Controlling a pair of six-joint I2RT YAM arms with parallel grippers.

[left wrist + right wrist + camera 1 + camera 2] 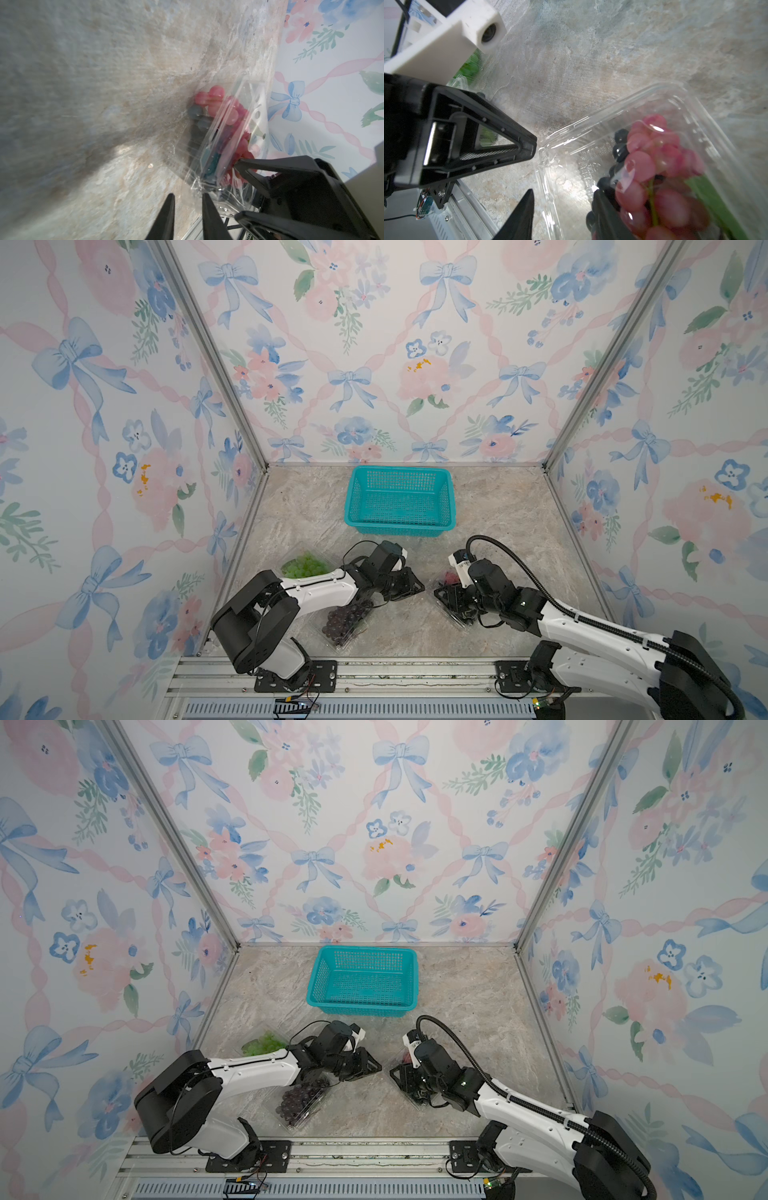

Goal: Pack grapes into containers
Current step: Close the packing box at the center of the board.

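A clear container [612, 116] lies open on the marble floor with red grapes [648, 166] and a few blue-black grapes [620, 135] in it, plus a green leaf [716, 205]. My right gripper [562, 192] is open and straddles its near wall, one finger inside against the fruit, one outside. My left gripper [188, 196] is open by a narrow gap, its tips at that container's corner [199, 182]. In both top views the two grippers [409, 587] [442, 597] face each other. Green grapes [303, 566] and dark purple grapes [347, 620] fill two other containers near the left arm.
A teal mesh basket [399, 526] stands empty at the back middle. Flowered walls close in three sides, with metal posts at the corners. An aluminium rail [415, 676] with both arm bases runs along the front edge.
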